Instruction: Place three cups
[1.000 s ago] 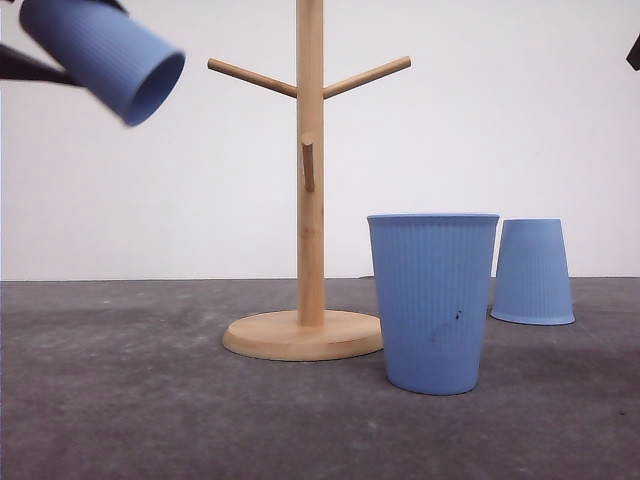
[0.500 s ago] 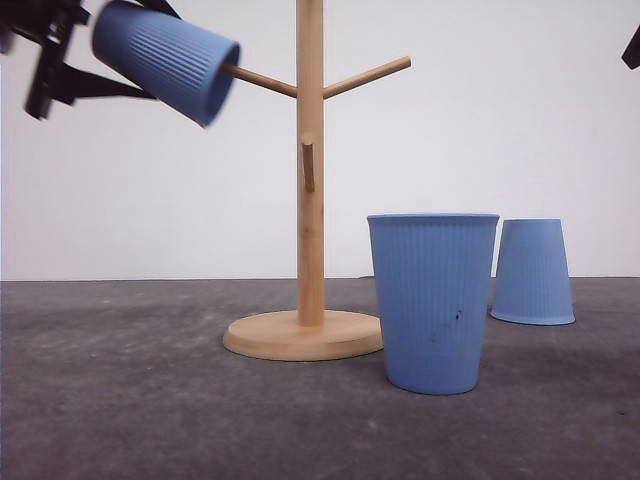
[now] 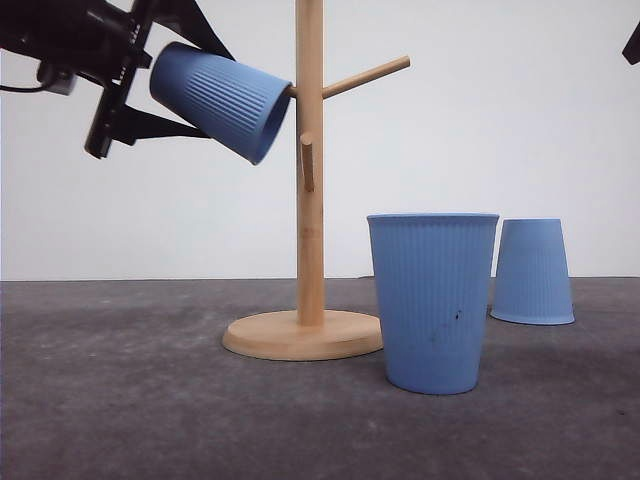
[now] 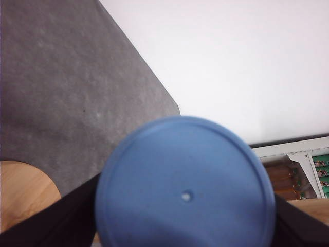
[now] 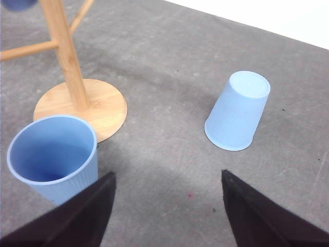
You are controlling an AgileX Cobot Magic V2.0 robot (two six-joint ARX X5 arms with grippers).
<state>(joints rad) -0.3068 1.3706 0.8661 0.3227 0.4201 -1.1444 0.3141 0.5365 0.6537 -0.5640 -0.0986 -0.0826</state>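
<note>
Left hand (image 3: 135, 85) pinches a cup (image 3: 222, 100), mouth over the rack's (image 3: 309, 180) 9 o'clock peg. Risk: release before seating, cup slides off. Right hand (image 5: 167, 206) spread; other cups on counter (image 3: 120, 400) at 3 o'clock.

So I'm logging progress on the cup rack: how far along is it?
Nothing is finished yet. In hand: the left gripper holds the first cup, tilted mouth-first over the left peg of the wooden rack, not released. Left: the upright speckled cup and the upside-down cup sit on the table; the right gripper hangs open above them.
</note>
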